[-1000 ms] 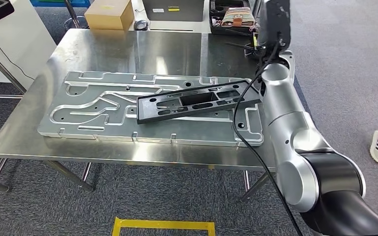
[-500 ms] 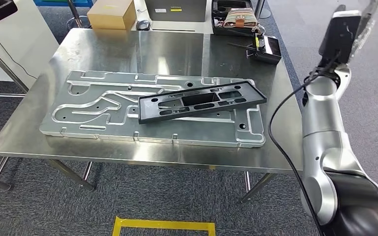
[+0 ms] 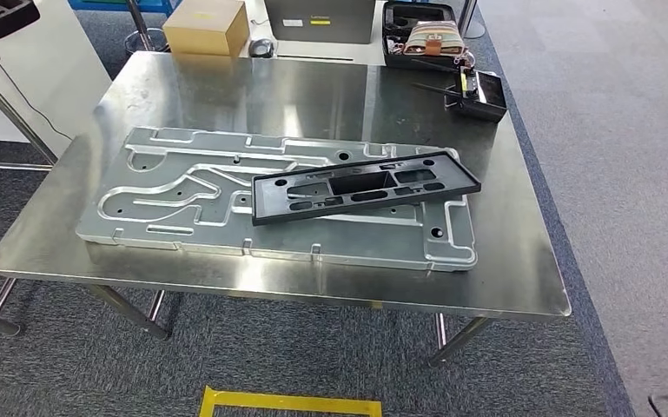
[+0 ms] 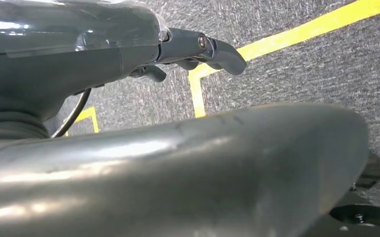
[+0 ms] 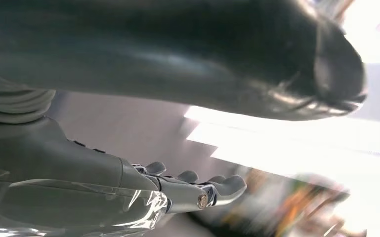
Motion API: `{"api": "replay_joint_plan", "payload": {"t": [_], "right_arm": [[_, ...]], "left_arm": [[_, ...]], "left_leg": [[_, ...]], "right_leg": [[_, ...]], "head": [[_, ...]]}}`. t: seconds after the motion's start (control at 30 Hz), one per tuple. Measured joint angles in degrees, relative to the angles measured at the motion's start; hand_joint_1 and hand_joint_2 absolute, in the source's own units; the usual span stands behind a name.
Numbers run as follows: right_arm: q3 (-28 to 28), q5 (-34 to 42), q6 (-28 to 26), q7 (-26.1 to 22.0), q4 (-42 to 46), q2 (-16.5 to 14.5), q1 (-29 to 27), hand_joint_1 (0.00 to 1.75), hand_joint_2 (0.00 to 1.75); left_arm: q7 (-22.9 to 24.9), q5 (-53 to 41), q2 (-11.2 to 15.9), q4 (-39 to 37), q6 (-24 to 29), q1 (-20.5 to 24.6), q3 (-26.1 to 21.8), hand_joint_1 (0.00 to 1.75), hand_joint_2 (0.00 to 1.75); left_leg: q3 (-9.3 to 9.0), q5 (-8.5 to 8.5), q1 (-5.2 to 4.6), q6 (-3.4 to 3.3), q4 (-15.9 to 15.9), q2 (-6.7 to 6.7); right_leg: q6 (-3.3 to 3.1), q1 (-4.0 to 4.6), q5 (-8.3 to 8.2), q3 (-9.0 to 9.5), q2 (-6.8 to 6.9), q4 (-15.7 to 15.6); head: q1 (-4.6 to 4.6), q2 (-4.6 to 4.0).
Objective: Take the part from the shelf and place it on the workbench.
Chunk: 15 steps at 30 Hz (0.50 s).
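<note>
Head view: the stainless steel workbench carries the large grey machined aluminium plate with routed channels, and across that plate lies the long black rectangular plastic part with cut-out windows, flat, slightly skewed, resting on the plate's surface. Neither of my hands is near it; the part lies well apart from both, with nothing touching it. Judgement: the placement looks done, since the part sits on the bench, supported along its length, and no grasp remains. What could be left is only bringing the arms to rest, and perhaps a check that the skewed lie is acceptable. My left hand hangs over grey carpet marked with yellow floor tape; its fingers are loosely extended, slightly apart, and hold nothing. My right hand is out in the air against a bright, blurred background; its fingers are also stretched out with small gaps between them, and it holds nothing. Smaller items at the bench's far side, well away from both hands: a brown cardboard box and a small black tray.
</note>
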<state>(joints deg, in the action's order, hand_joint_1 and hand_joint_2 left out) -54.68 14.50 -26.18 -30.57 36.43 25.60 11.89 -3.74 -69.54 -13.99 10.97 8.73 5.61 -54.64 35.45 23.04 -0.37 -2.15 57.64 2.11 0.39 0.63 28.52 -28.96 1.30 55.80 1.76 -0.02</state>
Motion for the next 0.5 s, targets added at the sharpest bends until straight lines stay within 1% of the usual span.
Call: {"api": "replay_joint_plan", "payload": {"t": [0.1, 0.17, 0.23, 0.27, 0.33, 0.4, 0.5], "right_arm": [[-6.90, 0.46, -5.74, 0.82, -5.96, -1.82, -3.43, 0.00, 0.00], [-10.05, -0.04, -9.61, 1.88, -9.13, -3.92, -4.90, 0.00, 0.00], [-13.28, -3.02, -12.40, 2.82, -12.33, -6.33, -5.97, 0.00, 0.00], [-15.09, -6.09, -13.18, 3.71, -13.82, -7.60, -6.37, 0.00, 0.00], [-19.46, -15.22, -13.69, 7.31, -15.82, -10.51, -6.94, 0.00, 0.00], [-23.86, -25.44, -13.80, 13.56, -16.28, -13.97, -7.17, 0.00, 0.00], [-28.11, -37.00, -13.83, 22.81, -15.90, -19.69, -6.97, 0.00, 0.00]], "left_arm": [[-0.99, 0.07, -0.01, 0.00, 0.13, 0.02, -0.27, 0.00, 0.00], [-1.62, -0.17, -0.05, 0.00, 0.10, 0.11, -0.29, 0.00, 0.00], [-1.90, -0.63, -0.13, 0.00, 0.07, 0.16, -0.29, 0.00, 0.00], [-1.87, -0.89, -0.17, 0.00, 0.05, 0.16, -0.29, 0.00, 0.00], [-1.46, -1.33, -0.26, 0.00, 0.02, 0.20, -0.28, 0.00, 0.00], [-0.42, -1.73, -0.33, 0.00, -0.09, 0.28, -0.26, 0.00, 0.00], [1.04, -2.01, -0.36, 0.00, -0.55, 0.38, -0.19, 0.00, 0.00]], "left_leg": [[-0.24, 0.20, -0.02, 0.11, -0.06, -0.59], [-0.44, 0.33, 0.01, 0.18, -0.09, -0.84], [-0.61, 0.41, 0.04, 0.23, -0.10, -0.95], [-0.67, 0.43, 0.04, 0.26, -0.11, -0.99], [-0.74, 0.44, 0.06, 0.30, -0.14, -1.08], [-0.77, 0.43, 0.09, 0.34, -0.17, -1.13], [-0.80, 0.42, 0.13, 0.43, -0.19, -1.14]], "right_leg": [[-0.08, -0.02, 0.08, 0.02, -0.55, 0.00], [-0.20, -0.03, 0.16, 0.09, -0.78, 0.00], [-0.32, -0.06, 0.24, 0.17, -0.90, 0.02], [-0.36, -0.08, 0.27, 0.21, -0.95, 0.03], [-0.41, -0.07, 0.30, 0.25, -1.02, 0.05], [-0.45, -0.04, 0.32, 0.28, -1.05, 0.07], [-0.49, -0.01, 0.34, 0.31, -1.08, 0.10]], "head": [[-0.01, 0.01], [-0.01, 0.01], [-0.01, 0.00], [-0.01, 0.00], [0.00, 0.00], [0.00, 0.00], [0.01, 0.01]]}}
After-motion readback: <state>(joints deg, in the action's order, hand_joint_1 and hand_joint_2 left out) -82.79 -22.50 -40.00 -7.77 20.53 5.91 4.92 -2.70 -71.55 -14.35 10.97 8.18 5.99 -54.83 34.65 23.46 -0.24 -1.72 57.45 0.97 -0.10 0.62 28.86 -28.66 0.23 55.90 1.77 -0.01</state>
